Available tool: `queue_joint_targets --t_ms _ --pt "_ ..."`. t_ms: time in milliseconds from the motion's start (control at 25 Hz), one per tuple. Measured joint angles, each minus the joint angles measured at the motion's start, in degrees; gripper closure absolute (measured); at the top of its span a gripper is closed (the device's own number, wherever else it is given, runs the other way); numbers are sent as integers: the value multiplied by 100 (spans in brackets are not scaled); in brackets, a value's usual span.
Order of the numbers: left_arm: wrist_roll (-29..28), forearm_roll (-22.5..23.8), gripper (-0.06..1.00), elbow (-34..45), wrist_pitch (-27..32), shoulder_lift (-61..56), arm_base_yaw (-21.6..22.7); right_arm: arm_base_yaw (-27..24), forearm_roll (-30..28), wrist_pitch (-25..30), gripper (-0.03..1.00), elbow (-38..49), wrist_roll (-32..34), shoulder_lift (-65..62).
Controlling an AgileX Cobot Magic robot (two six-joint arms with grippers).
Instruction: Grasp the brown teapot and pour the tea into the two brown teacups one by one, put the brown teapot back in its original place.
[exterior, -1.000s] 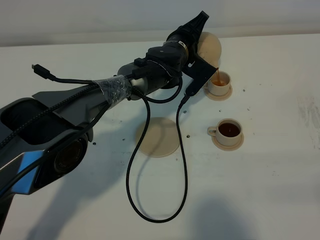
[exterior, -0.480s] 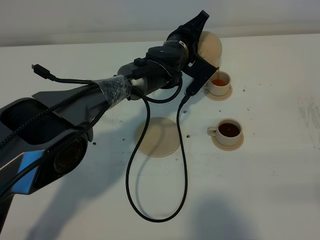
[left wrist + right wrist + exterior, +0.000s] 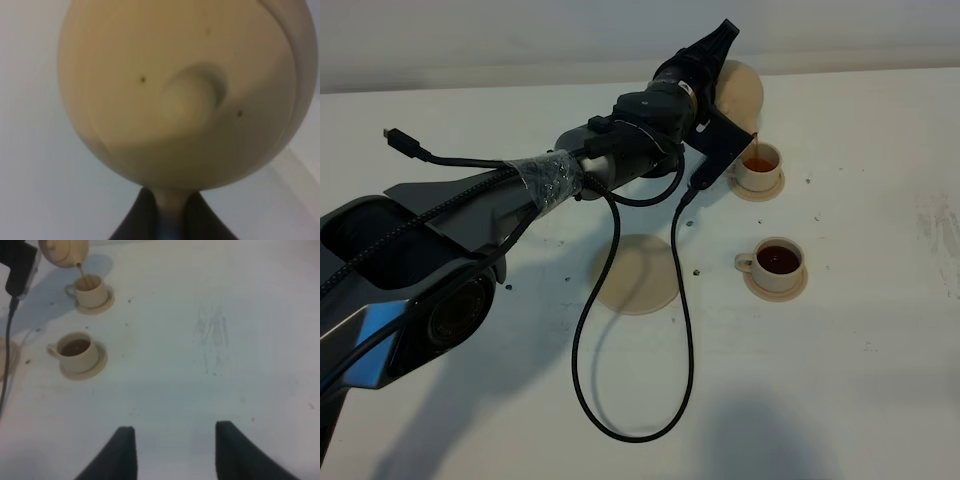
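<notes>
Grips the loop handle of the brown teapot [image 3: 175,90] in the left gripper [image 3: 169,217], both dark fingers [image 3: 139,225] pinched shut on the handle. Fills the left wrist view with the pot's round body, lid knob turned toward the lens.

Holds the pot in the air, tipped well over with the spout down. Keeps it beyond the large saucer [image 3: 638,275], on that saucer's far right, directly above the far teacup [image 3: 758,165]. Lets a thin brown stream of tea [image 3: 757,146] fall from the spout into that cup, which already shows tea inside.

Rolls the wrist to give that tilt, with the black camera bracket [image 3: 718,150] hanging on the side toward the cup. Stretches the left arm [image 3: 520,190] in from the near left, passing just to the left of the large saucer, then on past it to the pot. Trails a black cable [image 3: 685,300] from the wrist in a long loop across the large saucer's right edge and down onto the white table [image 3: 880,380].

Leaves the near teacup [image 3: 778,260] on its small saucer to the right of the large saucer, dark tea up near the rim.

Hovers the right gripper [image 3: 172,445] over bare table, on the side of the cups away from the large saucer, fingers spread apart and holding nothing.
</notes>
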Motion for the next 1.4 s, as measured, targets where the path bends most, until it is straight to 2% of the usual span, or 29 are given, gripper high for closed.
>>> queue_joint_targets --t_ms 240,1400 --pt "-321 381 84 0 0 0 0 0 0 0 57 0 0 0" --pt "-346 836 84 -4 6 109 -63 0 0 0 57 0 0 0"
